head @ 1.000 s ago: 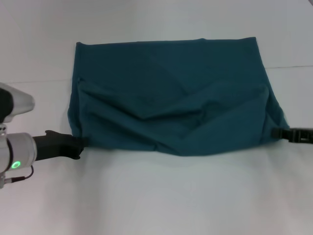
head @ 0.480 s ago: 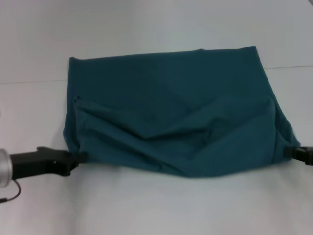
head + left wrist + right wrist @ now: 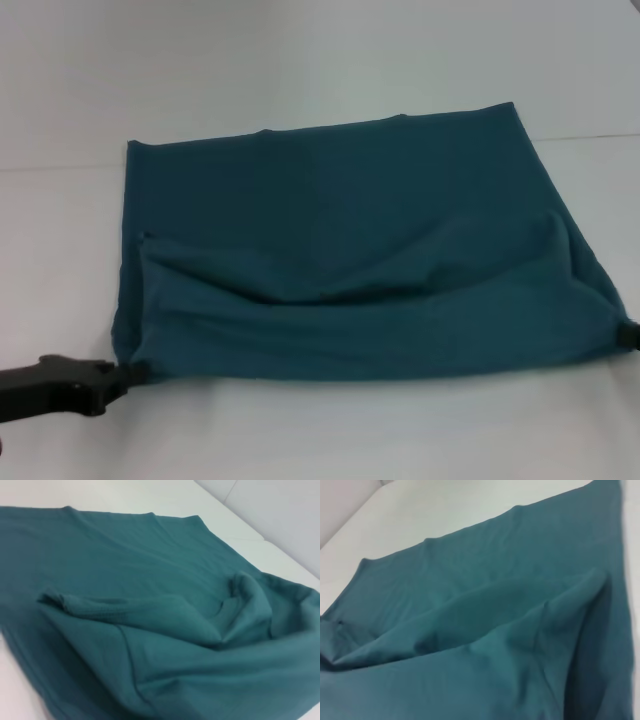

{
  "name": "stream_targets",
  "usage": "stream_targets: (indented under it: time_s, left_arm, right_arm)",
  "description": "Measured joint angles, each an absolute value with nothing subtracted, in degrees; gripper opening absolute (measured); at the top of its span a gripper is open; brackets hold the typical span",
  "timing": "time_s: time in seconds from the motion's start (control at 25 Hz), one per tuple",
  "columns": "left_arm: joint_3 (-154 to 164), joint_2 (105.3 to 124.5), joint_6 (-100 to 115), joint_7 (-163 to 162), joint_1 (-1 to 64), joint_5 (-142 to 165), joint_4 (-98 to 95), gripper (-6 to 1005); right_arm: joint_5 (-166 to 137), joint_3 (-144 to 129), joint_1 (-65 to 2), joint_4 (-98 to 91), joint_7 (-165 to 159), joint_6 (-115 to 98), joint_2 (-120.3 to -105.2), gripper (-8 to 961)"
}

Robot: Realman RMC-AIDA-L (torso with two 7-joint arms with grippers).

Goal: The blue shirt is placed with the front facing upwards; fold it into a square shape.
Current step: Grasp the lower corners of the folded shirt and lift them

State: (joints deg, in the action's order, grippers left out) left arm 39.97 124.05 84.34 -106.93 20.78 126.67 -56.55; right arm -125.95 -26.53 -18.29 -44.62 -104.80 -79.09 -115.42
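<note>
Head view shows the blue shirt point(image 3: 350, 270) on the white surface point(image 3: 300, 60), each near corner pinched by the left pincer point(image 3: 128, 376) and the mostly cut-off right pincer point(image 3: 627, 336).

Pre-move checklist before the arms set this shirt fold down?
1. Left gripper at the near left corner of the blue shirt: ok.
2. Right gripper at the near right corner: ok, though mostly out of frame.
3. Fingers closed on cloth: ok.
4. Far edge lying flat on the white table: ok.
5. Folded layer smooth: not ok, a sagging ridge runs across the middle.
6. Near edge level between the corners: ok, roughly straight.
</note>
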Motion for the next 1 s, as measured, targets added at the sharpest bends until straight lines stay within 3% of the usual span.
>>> stream_targets:
  time_s: [0.6,1.0]
  left_arm:
    - [36.2,123.9,90.1,-104.5,19.5,130.1,-56.5,3]
    - [34.5,123.92,97.5,-103.3,18.9,134.6,-56.4,3]
  right_arm:
    - [-125.9,-23.3,-16.3,-44.4,-98.0,-85.8,-115.37,35]
    - [-126.0,-21.2,-11.3,-44.7,-89.9,-94.8,-116.1,36]
